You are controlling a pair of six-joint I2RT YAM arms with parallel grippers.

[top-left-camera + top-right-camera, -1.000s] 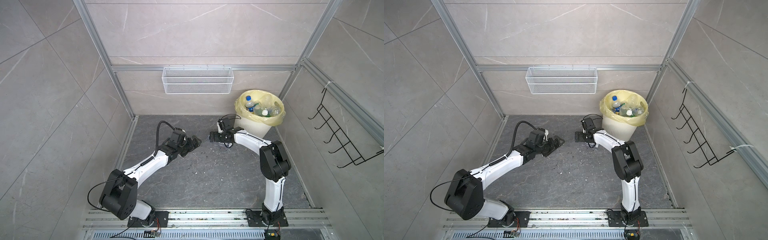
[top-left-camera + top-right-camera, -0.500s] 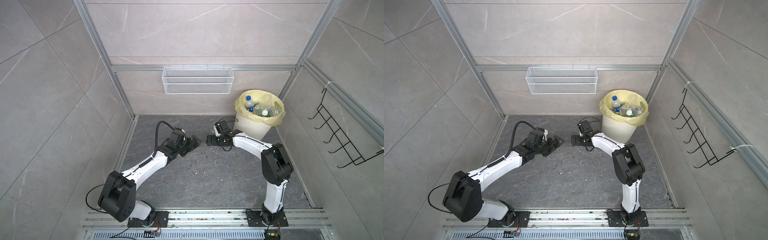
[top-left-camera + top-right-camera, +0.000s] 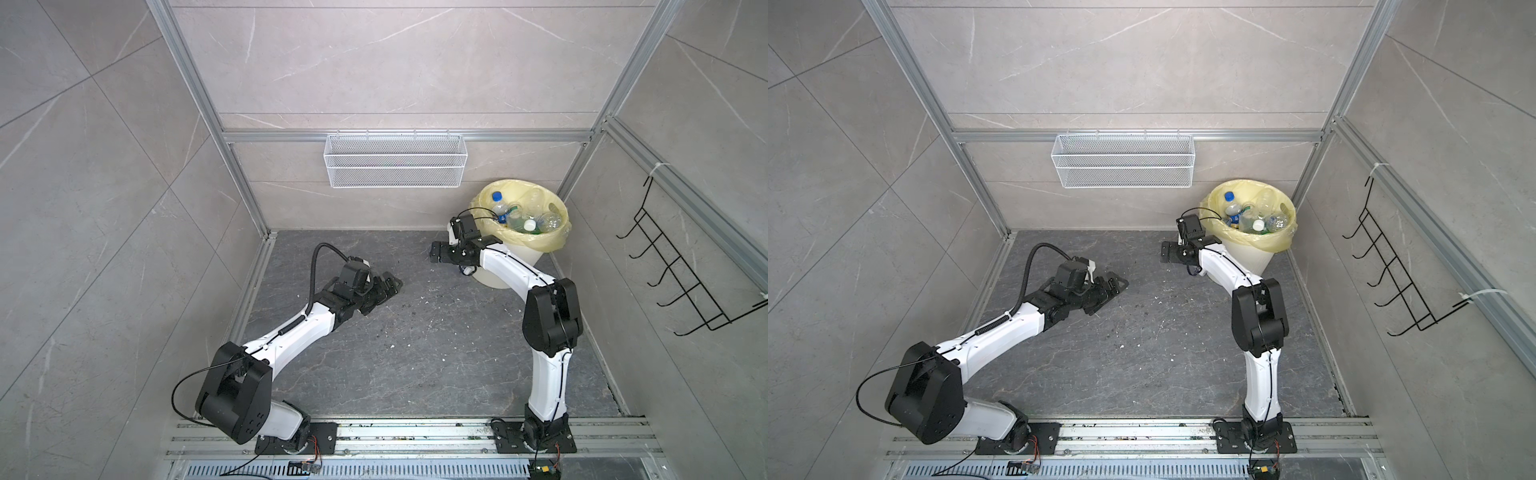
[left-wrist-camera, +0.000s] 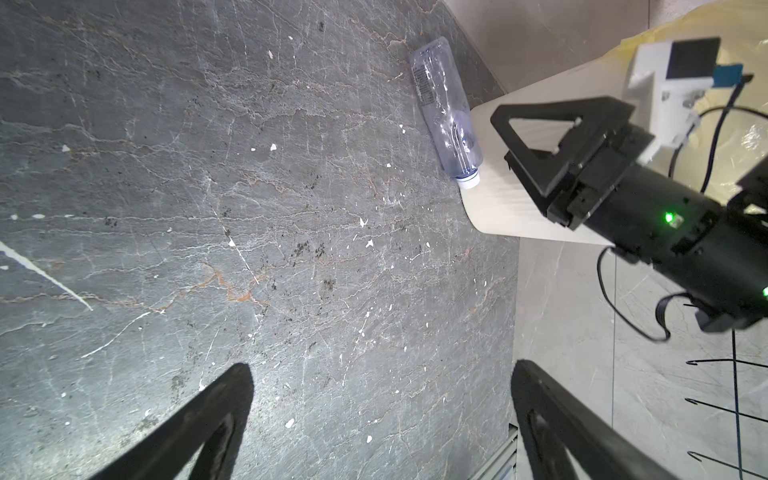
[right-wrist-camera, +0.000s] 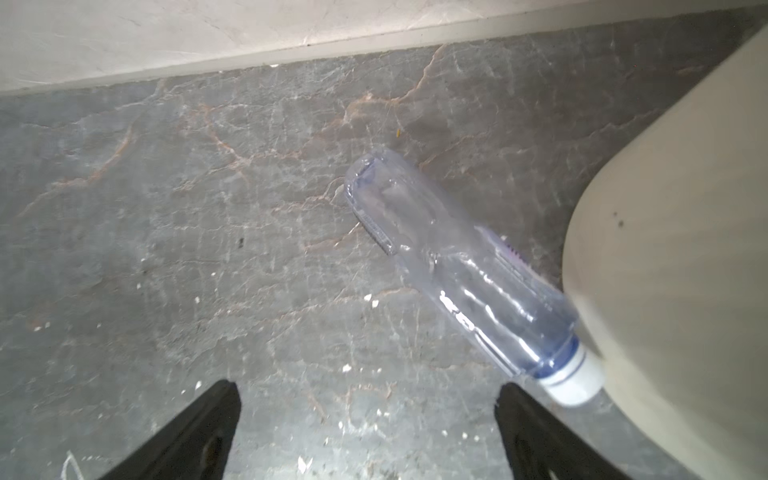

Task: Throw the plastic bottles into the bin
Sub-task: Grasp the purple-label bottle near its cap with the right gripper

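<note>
- Bin (image 3: 559, 239): floor's 1 o'clock corner in both top views; several plastic bottles (image 3: 524, 216) inside.
- One clear bottle (image 5: 457, 282) w/ white cap lies on floor, cap touching bin's base.
- R gripper (image 3: 435, 252): jaws wide, empty, low at bin's 9 o'clock, near that bottle.
- L gripper (image 3: 390, 286): wide, empty, at bin's 8 o'clock, well apart.

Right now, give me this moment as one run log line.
left gripper: open, empty | right gripper: open, empty | bin: several bottles inside | floor bottle: clear, white cap, lying at bin base
</note>
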